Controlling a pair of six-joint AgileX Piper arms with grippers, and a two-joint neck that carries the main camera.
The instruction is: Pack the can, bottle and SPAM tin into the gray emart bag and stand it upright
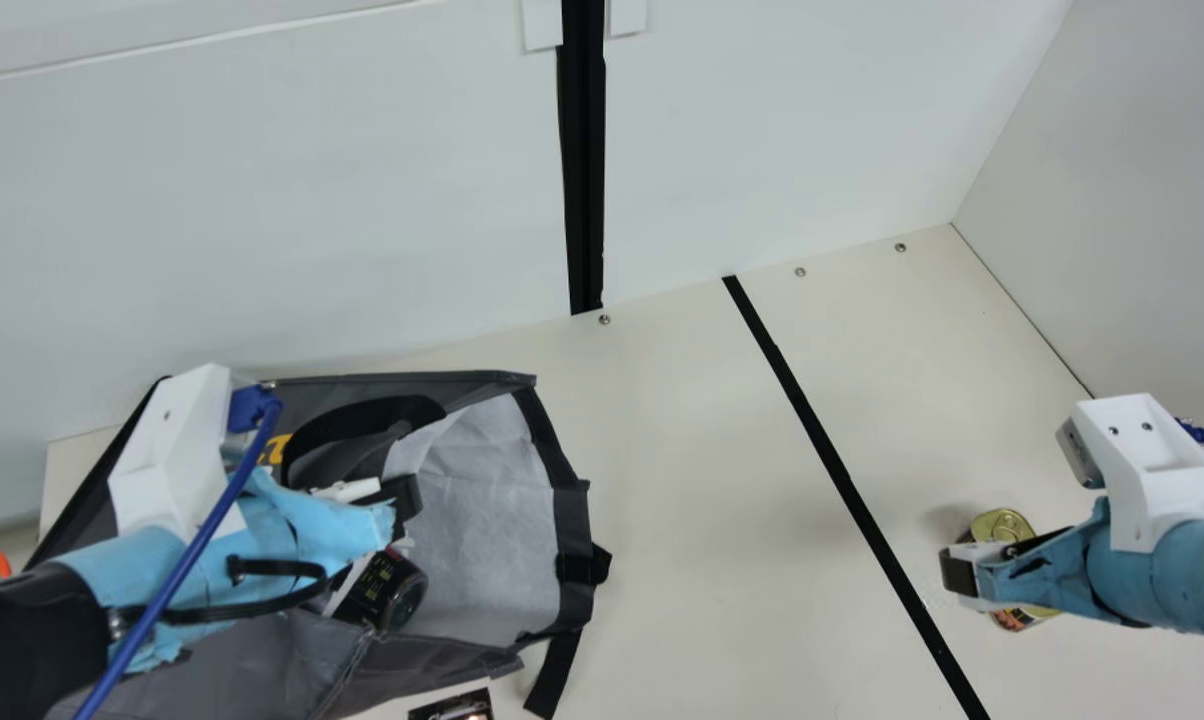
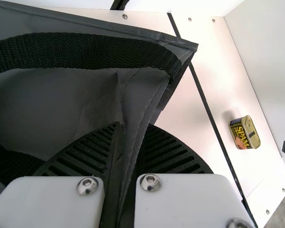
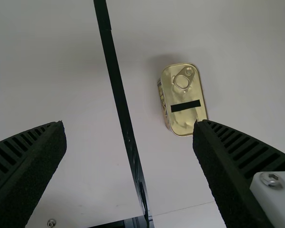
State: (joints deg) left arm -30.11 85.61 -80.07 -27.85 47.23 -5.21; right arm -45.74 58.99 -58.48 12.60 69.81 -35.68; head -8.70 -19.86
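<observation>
Judging by the slumped gray emart bag (image 1: 482, 500), I am only partway: 1 dark labelled container (image 1: 390, 590) lies at its mouth, though I can't tell whether it is the can or the bottle. 1 dark printed item (image 1: 457, 706) shows partly beside the bag; I can't identify it. The SPAM tin (image 3: 185, 99) sits on the table, waiting to be packed before the bag is stood up. My left gripper (image 2: 133, 127) pinches a gray fold of the bag; my right gripper (image 3: 129, 124) is spread wide near the tin, grasping nothing.
</observation>
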